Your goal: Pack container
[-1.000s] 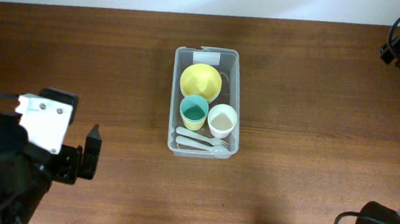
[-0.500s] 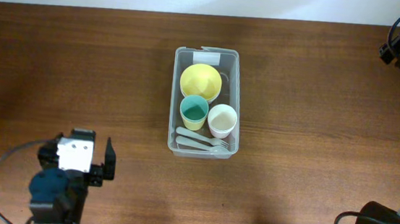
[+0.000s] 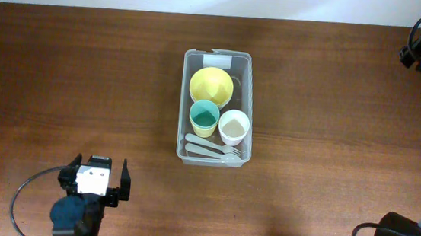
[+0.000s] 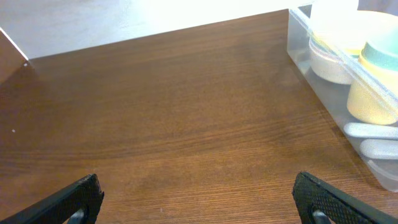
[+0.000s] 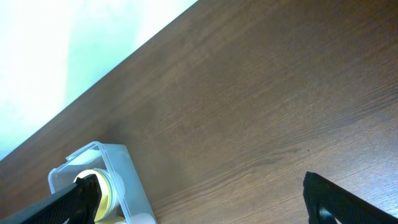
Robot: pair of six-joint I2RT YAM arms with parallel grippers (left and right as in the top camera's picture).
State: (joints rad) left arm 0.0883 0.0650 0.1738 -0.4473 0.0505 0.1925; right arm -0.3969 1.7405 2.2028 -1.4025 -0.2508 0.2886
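Tabletop (image 3: pixel 83 84): dark wood. In the overhead view I see nothing loose lying on it outside the container.

Container (image 3: pixel 251 106): clear rectangular bin. It sits near the middle of the tabletop, a little toward the far edge, with its short labelled end facing that edge. No lid is visible anywhere.

My left gripper (image 4: pixel 196 193): low over the near edge, left of centre and well apart from the container. Fingers spread wide, nothing between them.

My right gripper (image 5: pixel 200 186): up by the far right corner, also well apart from the bin. Fingers wide and holding nothing.

Contents:
- Yellow bowl (image 3: pixel 211 85): fills the far half, just inside the label end.
- Teal cup (image 3: pixel 204 117): upright on the left side and close against the bowl's near rim, perhaps overlapping it.
- Cream cup (image 3: pixel 233 125): upright and just beside the teal one, on the right.
- White plastic cutlery (image 3: pixel 208 150): two pieces lying flat along the near short wall. I cannot tell fork from spoon.
- White label (image 3: pixel 217 58): on the far short wall.

Progress, my judgement: packing looks done or all but done. Everything in view is inside the bin and both my hands are free and clear of it. If a lid or further items belong to the job, they are not in view.
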